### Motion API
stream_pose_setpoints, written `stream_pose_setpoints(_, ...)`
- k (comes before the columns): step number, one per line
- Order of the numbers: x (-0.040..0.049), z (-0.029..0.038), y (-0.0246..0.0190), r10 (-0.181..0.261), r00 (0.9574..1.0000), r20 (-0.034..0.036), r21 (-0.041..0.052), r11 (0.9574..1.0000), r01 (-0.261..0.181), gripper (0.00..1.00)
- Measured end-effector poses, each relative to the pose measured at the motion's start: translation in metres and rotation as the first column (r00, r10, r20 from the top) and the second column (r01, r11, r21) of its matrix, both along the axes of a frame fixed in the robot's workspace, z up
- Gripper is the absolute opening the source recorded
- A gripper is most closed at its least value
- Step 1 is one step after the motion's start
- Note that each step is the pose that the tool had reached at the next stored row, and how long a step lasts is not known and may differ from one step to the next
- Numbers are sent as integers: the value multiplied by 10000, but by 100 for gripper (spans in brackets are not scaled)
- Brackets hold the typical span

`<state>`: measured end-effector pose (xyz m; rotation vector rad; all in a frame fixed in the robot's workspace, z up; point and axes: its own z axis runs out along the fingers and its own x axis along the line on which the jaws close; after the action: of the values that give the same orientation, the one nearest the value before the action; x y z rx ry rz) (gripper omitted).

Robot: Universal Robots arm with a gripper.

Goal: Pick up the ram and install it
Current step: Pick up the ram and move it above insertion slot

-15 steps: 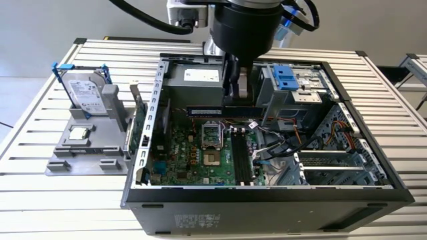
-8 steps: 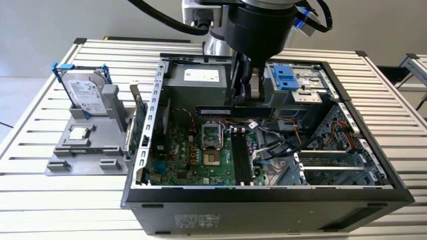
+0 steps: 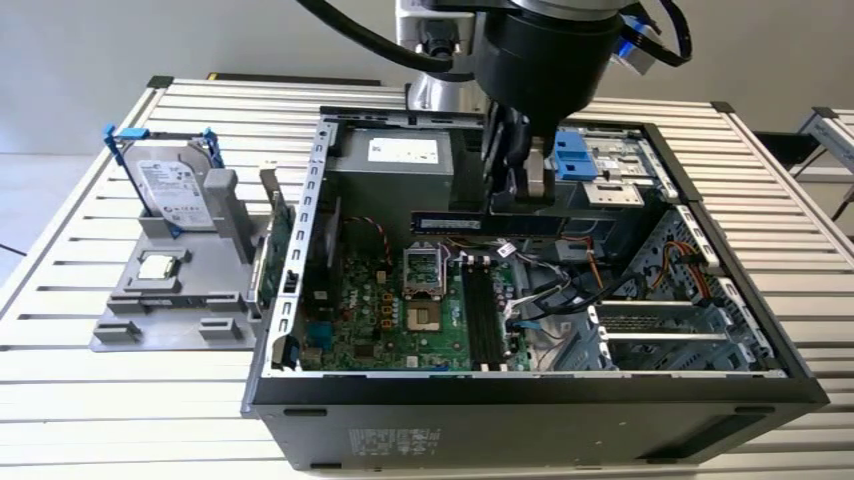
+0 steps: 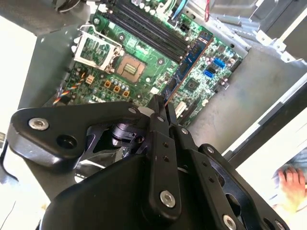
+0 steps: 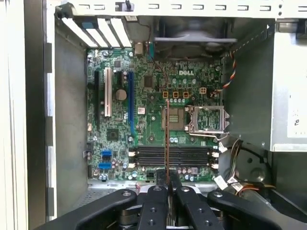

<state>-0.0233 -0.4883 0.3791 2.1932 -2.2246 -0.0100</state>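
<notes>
Green motherboard (image 5: pixel 151 125), black slots (image 5: pixel 192 155); dark blue ram (image 4: pixel 187 64); black pincer (image 3: pixel 518 205).

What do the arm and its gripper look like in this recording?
The arm ends in a thick black cylinder, with black cables looping off it. The gripper is matte black, built of flat linkage bars studded with silver screws.

Probably a lab: slatted metal bench (image 3: pixel 787 200), opened computer (image 3: pixel 534 410).

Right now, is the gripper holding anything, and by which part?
Yes. The gripper is shut on the ram, pinching its upper long edge roughly mid-length, with the stick level above the motherboard.
</notes>
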Motion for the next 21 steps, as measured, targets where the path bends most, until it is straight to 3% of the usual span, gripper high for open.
stream_pose_setpoints(12,309,0,0,-1,10000,-2,-13,10000,1,0)
stream_pose_setpoints(21,468,0,0,-1,10000,-3,-18,10000,1,0)
